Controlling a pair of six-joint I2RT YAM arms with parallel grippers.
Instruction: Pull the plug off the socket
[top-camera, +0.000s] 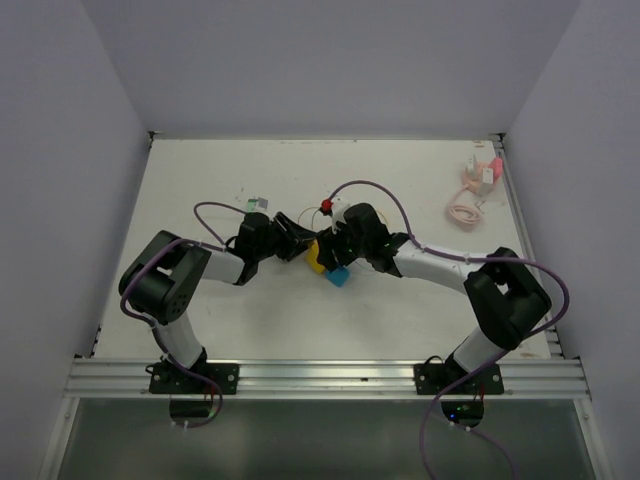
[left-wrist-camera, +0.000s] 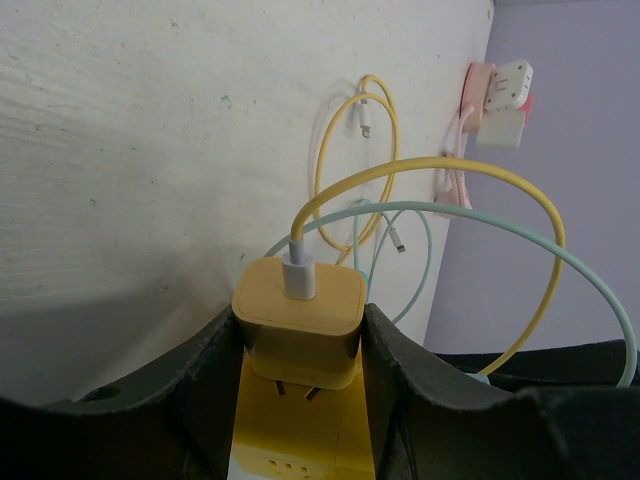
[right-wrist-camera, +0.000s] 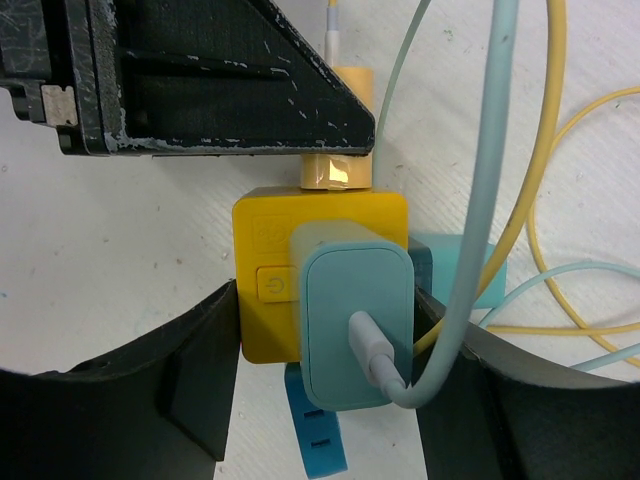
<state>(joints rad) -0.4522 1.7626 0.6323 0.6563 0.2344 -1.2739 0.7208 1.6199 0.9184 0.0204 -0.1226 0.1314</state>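
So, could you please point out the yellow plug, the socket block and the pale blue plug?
yellow plug (left-wrist-camera: 300, 315), left wrist view, top face
socket block (right-wrist-camera: 265, 235), right wrist view, face above power button
pale blue plug (right-wrist-camera: 350, 280), right wrist view, front face

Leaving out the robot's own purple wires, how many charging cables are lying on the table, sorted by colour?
Thin yellow charging cable: 1
Thin pale teal charging cable: 1
Coiled pink charging cable: 1
Total: 3
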